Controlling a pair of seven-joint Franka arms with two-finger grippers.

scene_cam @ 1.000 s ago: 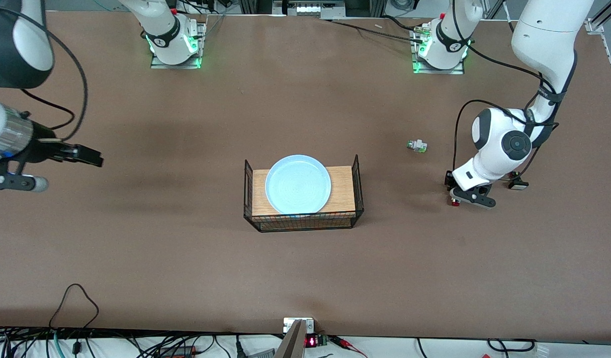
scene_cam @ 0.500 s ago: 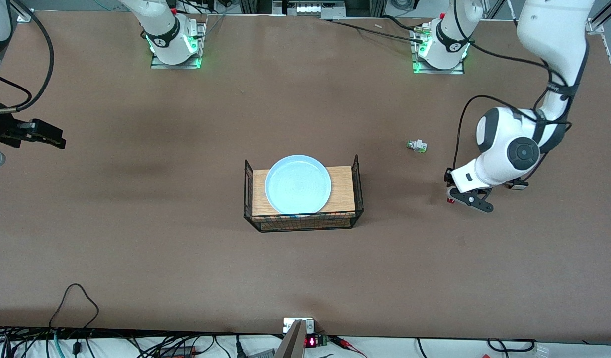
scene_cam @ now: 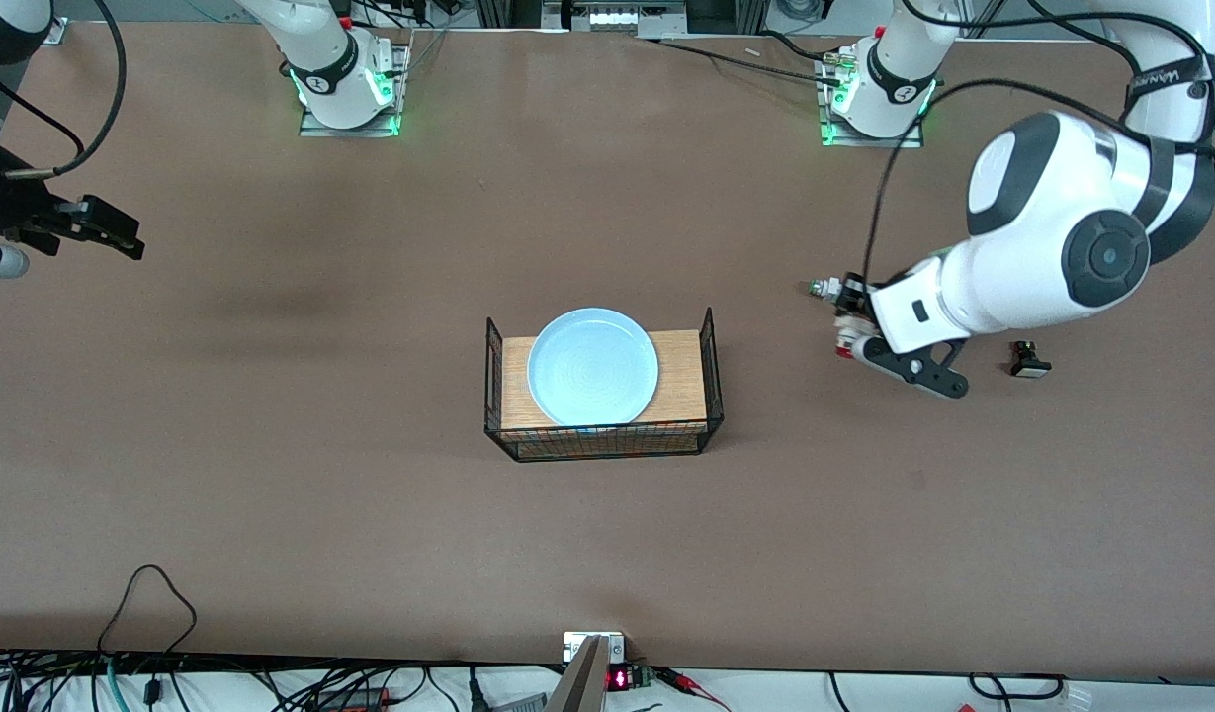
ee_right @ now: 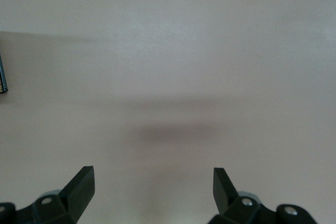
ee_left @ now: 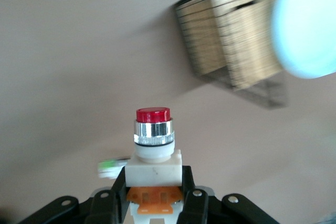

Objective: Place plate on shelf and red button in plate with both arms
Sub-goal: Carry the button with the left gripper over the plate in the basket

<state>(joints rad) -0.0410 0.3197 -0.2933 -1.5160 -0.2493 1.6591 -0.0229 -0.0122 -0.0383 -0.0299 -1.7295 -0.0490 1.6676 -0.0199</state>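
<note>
Two grippers are in play, and only one carries anything. At nine o'clock in the front view, over the bare table at the right arm's end, the right gripper (scene_cam: pixel 128 235) waits with its fingers spread wide and nothing between them; its wrist view shows tabletop and a bit of the basket at the left edge.

At the centre, the plate (scene_cam: pixel 592 366) lies flat on the wooden board of the wire basket (scene_cam: pixel 711 376), filling most of the span between the two raised side walls.

At three o'clock from the basket, the left gripper (scene_cam: pixel 849 341) hangs over the table, pinching the red button (ee_left: pixel 153 145) by its white body, red tip pointing ahead. The green-tipped part (scene_cam: pixel 822 288) lies on the table at about eleven o'clock from the fingers. A small black part (scene_cam: pixel 1028 360) lies at three o'clock from the gripper, well apart.

The risks, as I judge them:
- The grip sits low on the button's body, so a quick swing could twist or slip it.
- The basket's wall stands between the button and the plate; a low approach would clip the wire.
- A dip near the green-tipped part could knock it away.
- Released tilted, the button may topple or roll on the shallow plate.

The left arm reaches in from its end of the table, elbow folded high, forearm lying toward nine o'clock and wrist angled down so the fingers aim at the basket.
</note>
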